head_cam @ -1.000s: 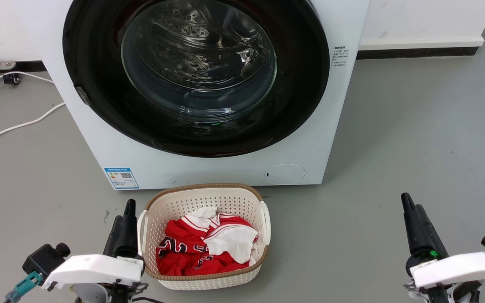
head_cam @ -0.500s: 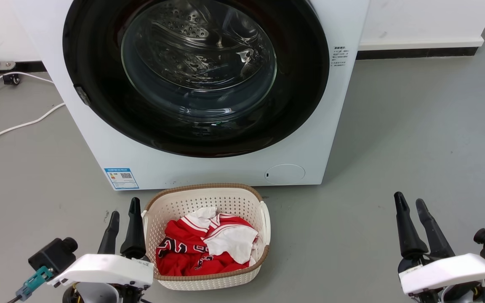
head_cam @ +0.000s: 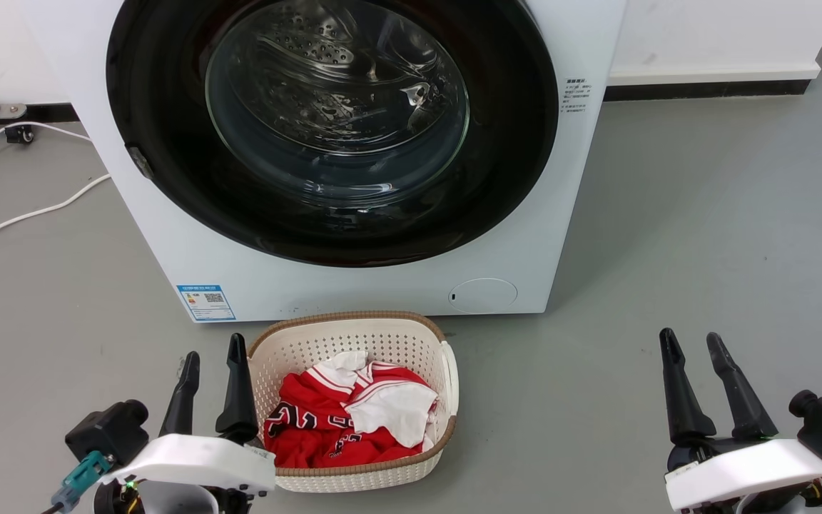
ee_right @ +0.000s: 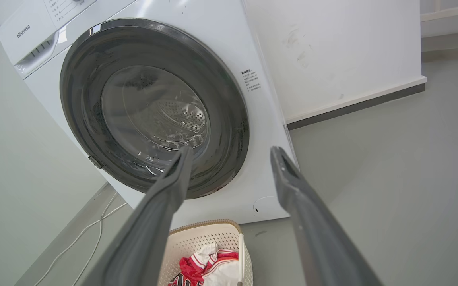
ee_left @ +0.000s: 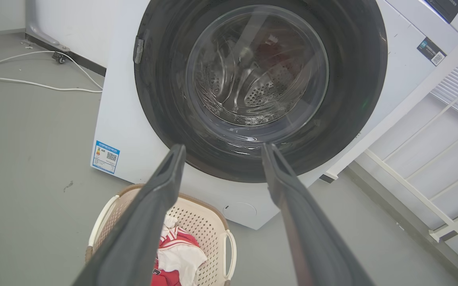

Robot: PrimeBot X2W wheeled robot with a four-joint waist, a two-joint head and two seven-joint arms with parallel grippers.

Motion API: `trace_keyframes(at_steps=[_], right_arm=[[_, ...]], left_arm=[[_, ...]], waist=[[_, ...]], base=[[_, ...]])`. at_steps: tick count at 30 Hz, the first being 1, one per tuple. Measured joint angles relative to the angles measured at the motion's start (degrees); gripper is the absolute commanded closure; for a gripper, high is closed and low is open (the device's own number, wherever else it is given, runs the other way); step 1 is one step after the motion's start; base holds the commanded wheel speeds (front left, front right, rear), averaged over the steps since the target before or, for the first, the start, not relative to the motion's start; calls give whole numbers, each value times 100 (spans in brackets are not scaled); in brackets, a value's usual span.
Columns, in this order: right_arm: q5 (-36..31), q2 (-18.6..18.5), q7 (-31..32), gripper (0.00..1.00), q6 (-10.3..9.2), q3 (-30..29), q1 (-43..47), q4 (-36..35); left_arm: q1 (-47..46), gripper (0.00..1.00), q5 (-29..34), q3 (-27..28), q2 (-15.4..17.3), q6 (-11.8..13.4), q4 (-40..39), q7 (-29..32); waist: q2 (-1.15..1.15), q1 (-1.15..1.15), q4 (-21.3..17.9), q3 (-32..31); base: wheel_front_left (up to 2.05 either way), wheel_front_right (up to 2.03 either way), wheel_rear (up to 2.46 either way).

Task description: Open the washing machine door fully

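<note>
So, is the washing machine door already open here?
No, the washing machine door sits shut, flush against the front of the washing machine.

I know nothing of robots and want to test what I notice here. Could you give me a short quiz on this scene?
1. True or false: the door is shut.
2. What lies in the basket? A) towels B) red and white clothes C) nothing
3. Fill in: the left gripper and right gripper are both ____.
Key: 1 true; 2 B; 3 open.
</note>
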Motion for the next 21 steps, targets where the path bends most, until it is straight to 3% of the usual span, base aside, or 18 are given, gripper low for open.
trace_keyframes(at_steps=[21], right_arm=[[-1123, -2, -308, 0, 1, 44, 151, -287]], left_arm=[[125, 0, 1257, -232, 53, 162, -156, -303]], waist=[[0, 0, 20, 8]], base=[[0, 0, 0]])
